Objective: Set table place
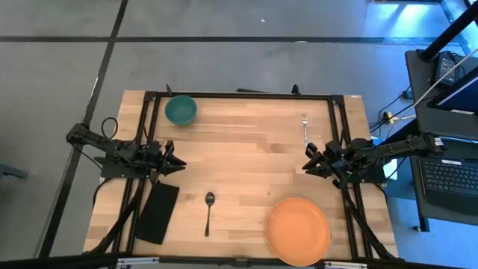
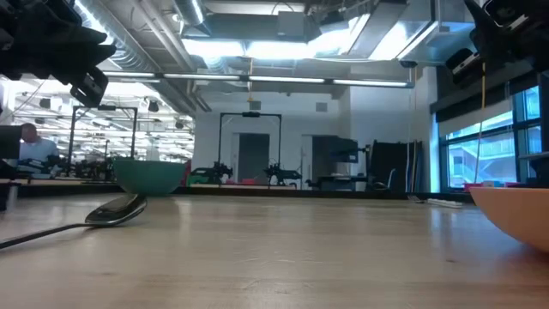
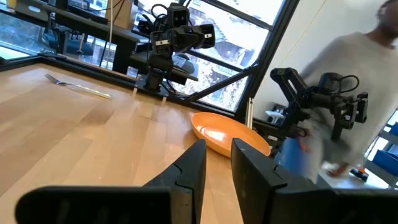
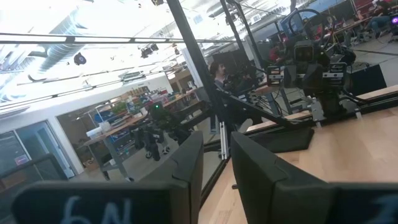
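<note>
On the light wood table [image 1: 246, 161] lie an orange plate [image 1: 298, 230] at the near right, a dark spoon [image 1: 208, 211] near the middle front, a black napkin [image 1: 157, 212] at the near left, a teal bowl [image 1: 180, 110] at the far left and a silver fork [image 1: 305, 128] at the far right. My left gripper [image 1: 179, 162] hovers at the left side, above the table, open a little and empty. My right gripper [image 1: 308, 161] hovers at the right side, open a little and empty. Each touches nothing.
A black metal frame [image 1: 239, 96] runs along the table edges. In the left wrist view a person [image 3: 348, 112] stands beyond the table's right side. A laptop [image 1: 448, 175] sits on a stand to the right of the table.
</note>
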`<state>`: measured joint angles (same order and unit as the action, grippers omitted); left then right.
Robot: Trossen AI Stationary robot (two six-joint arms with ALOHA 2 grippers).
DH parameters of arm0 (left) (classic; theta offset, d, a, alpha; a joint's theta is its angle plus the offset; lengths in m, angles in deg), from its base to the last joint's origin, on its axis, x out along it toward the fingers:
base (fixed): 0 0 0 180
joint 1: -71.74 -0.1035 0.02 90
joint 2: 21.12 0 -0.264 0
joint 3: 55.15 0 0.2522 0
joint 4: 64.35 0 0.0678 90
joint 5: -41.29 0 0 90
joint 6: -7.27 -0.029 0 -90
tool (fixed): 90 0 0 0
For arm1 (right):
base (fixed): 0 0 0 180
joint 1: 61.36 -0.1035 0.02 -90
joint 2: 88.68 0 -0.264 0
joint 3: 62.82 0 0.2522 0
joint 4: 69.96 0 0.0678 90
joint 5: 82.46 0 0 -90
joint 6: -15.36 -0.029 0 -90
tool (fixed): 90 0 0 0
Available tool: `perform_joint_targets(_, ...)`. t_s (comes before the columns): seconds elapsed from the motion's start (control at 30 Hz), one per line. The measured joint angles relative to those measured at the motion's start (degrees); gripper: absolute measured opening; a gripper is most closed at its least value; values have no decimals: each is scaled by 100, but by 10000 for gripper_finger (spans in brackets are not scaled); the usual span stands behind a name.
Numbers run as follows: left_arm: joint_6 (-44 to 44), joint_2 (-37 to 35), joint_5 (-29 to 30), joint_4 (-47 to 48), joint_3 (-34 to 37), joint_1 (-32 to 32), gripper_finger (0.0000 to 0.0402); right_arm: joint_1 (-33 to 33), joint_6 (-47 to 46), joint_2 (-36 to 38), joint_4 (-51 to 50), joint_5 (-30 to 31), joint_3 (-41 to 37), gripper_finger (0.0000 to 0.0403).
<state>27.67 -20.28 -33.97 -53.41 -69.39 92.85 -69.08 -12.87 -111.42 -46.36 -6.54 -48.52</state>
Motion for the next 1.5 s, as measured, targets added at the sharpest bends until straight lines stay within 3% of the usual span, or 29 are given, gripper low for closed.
perform_joint_targets(0.4,1,-1,0,0,1,1,69,1,0,1,16,38,0,84)
perform_joint_targets(0.57,0,-2,-2,1,0,0,69,2,-43,-2,57,1004,0,84)
perform_joint_targets(0.7,2,-2,4,0,-1,1,69,2,-631,-2,77,1282,0,84)
perform_joint_targets(0.87,7,0,827,-84,-2,0,69,2,-1675,3,581,2202,0,84)
perform_joint_targets(1.03,196,0,1474,-587,-2,-1,69,2,-1650,0,649,3142,5,84)
perform_joint_targets(1.13,475,-1,1558,-892,-3,3,69,6,-1675,2,660,3737,5,84)
perform_joint_targets(1.3,1175,-4,1757,-1384,-2,0,69,7,-1813,-2,1335,3716,46,84)
perform_joint_targets(1.4,1382,-4,1605,-1756,-49,0,69,9,-1351,-2,2126,3584,447,84)
perform_joint_targets(1.5,1357,-4,1509,-1838,-297,0,69,8,-511,2,2241,2842,1301,84)
